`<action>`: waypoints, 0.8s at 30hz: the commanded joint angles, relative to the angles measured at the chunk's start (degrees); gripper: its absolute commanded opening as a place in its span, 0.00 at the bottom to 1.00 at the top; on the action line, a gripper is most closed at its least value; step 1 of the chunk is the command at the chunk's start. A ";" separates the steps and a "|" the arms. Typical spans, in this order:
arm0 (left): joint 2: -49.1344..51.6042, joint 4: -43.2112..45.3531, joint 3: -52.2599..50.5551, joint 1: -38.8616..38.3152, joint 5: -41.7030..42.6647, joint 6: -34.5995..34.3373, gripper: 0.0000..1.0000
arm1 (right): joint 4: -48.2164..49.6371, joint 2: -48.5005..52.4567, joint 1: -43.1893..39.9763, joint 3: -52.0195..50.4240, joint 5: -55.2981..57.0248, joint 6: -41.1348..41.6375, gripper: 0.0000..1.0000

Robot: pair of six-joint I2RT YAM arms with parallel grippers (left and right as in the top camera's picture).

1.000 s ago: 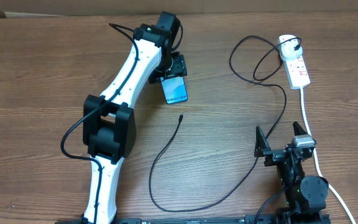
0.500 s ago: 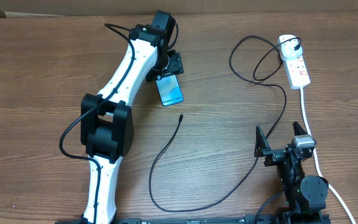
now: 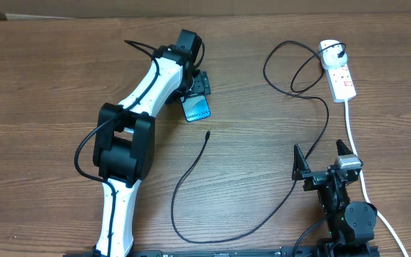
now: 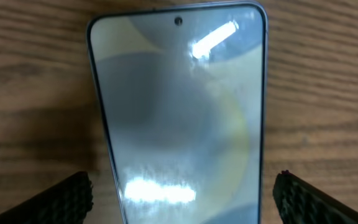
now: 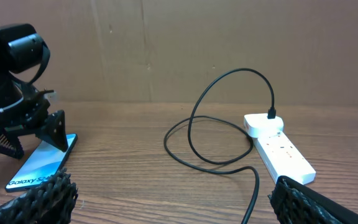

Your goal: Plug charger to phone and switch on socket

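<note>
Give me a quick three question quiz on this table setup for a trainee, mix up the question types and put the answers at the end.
1. True or false: the charger's connector tip lies loose on the table, apart from the phone.
2. What sits in the socket? A, a black plug; B, nothing; C, a white adapter.
3. Fill in: the left gripper straddles the phone with its jaws ____.
Key: 1 true; 2 C; 3 open.
</note>
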 commanded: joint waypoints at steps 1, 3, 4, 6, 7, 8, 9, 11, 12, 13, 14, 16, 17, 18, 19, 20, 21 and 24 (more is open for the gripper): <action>0.31 2.54 -2.99 -0.72 -2.32 0.11 0.91 | 0.31 -0.57 -0.17 -0.59 0.72 0.00 1.00; 0.31 4.48 -4.13 -0.72 -2.60 0.02 0.91 | 0.31 -0.57 -0.17 -0.59 0.72 0.00 1.00; 0.31 5.14 -4.46 -0.72 -2.60 0.02 0.91 | 0.31 -0.57 -0.17 -0.59 0.74 0.02 1.00; 0.31 6.16 -4.74 -0.72 -2.95 0.02 0.90 | 0.31 -0.57 -0.17 -0.59 0.72 0.00 1.00; 0.31 6.51 -4.74 -0.76 -3.34 0.04 0.89 | 0.31 -0.57 -0.17 -0.59 0.72 0.00 1.00; 0.31 6.60 -4.74 -0.83 -3.85 0.02 0.89 | 0.31 -0.57 -0.17 -0.59 0.74 0.02 1.00; 0.33 6.64 -4.74 -0.90 -4.63 0.04 0.89 | 0.31 -0.57 -0.17 -0.59 0.72 0.00 1.00; 0.33 6.43 -4.76 -1.18 -6.54 0.04 0.89 | 0.31 -0.57 -0.17 -0.59 0.72 0.00 1.00; 0.33 6.16 -4.76 -1.38 -7.21 0.09 0.89 | 0.31 -0.57 -0.17 -0.59 0.72 0.00 1.00; 0.33 5.88 -4.76 -1.62 -7.63 0.11 0.88 | 0.31 -0.57 -0.17 -0.59 0.74 0.00 1.00; 0.33 5.75 -4.76 -1.86 -8.09 0.15 0.87 | 0.31 -0.57 -0.17 -0.59 0.72 0.00 1.00; 0.33 5.51 -4.76 -2.49 -9.03 0.28 0.86 | 0.31 -0.57 -0.17 -0.59 0.72 0.00 1.00; 0.33 5.42 -4.76 -2.82 -9.57 0.28 0.86 | 0.31 -0.57 -0.17 -0.59 0.72 0.00 1.00; 0.33 5.42 -4.76 -3.17 -9.92 0.28 0.86 | 0.31 -0.57 -0.17 -0.59 0.74 0.00 1.00; 0.33 5.42 -4.76 -3.39 -10.08 0.28 0.86 | 0.31 -0.57 -0.17 -0.59 0.72 0.00 1.00; 0.33 5.38 -4.76 -3.56 -10.08 0.28 0.87 | 0.31 -0.57 -0.17 -0.59 0.74 0.00 1.00; 0.33 5.29 -4.76 -3.61 -10.05 0.24 0.87 | 0.31 -0.57 -0.17 -0.59 0.74 0.00 1.00; 0.33 5.18 -4.79 -3.56 -10.01 -0.17 0.87 | 0.31 -0.57 -0.17 -0.59 0.72 0.00 1.00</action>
